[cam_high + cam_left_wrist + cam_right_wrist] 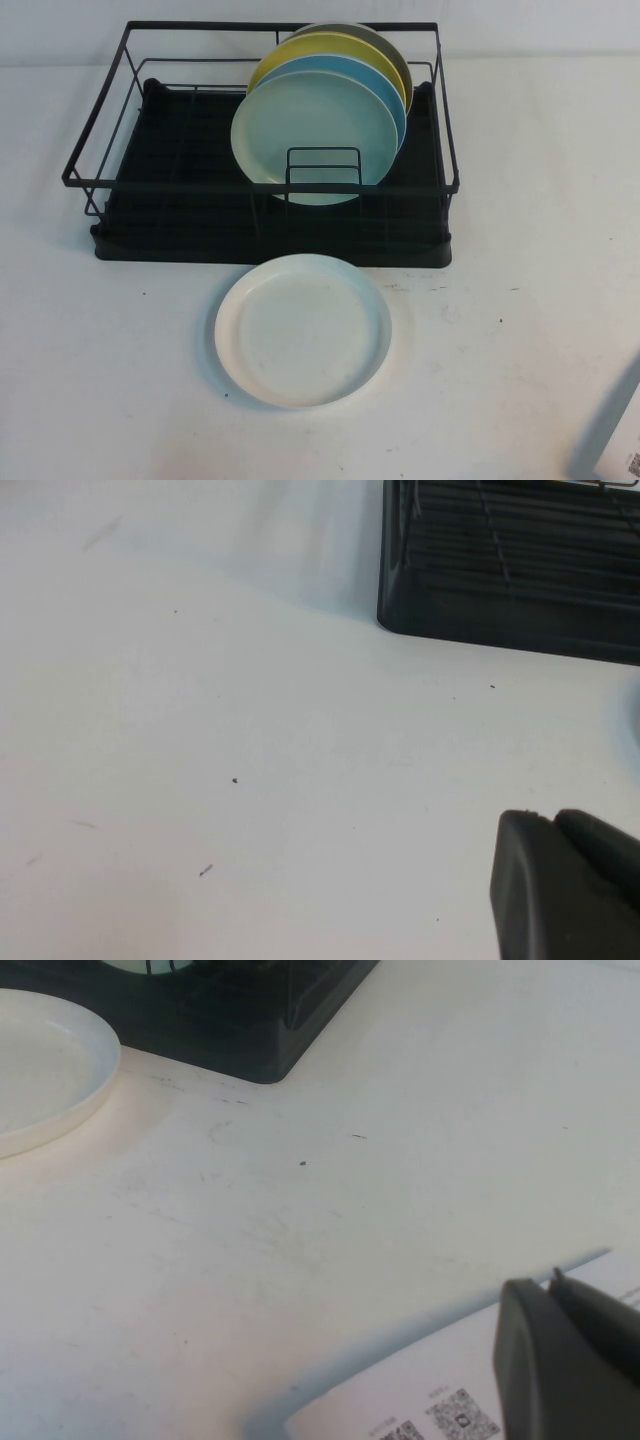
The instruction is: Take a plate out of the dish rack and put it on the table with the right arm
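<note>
On the white table [520, 200], near the middle of the high view, a round plain white plate [303, 329] lies flat with its shallow rim up, nothing touching it. Just beyond it, toward twelve o'clock, stands the black wire dish rack [270, 215] on its black tray base; the plate's far edge sits just beside the tray's front edge. Four plates stand on edge in the rack, leaning back one behind another: a pale mint-green plate [315, 135] in front, then a light blue plate [375, 80], a yellow plate [310, 48] and a grey-green plate [395, 50] at the back.

Toward five o'clock, at the frame's corner, a grey edge of a printed sheet [612, 425] shows. The right gripper [570, 1360] hangs low over the table near that sheet, well apart from the plate, closed and empty. The left gripper [565, 885] is seen only in its wrist view, above bare table with a corner of the rack's tray near; it is closed and empty.
</note>
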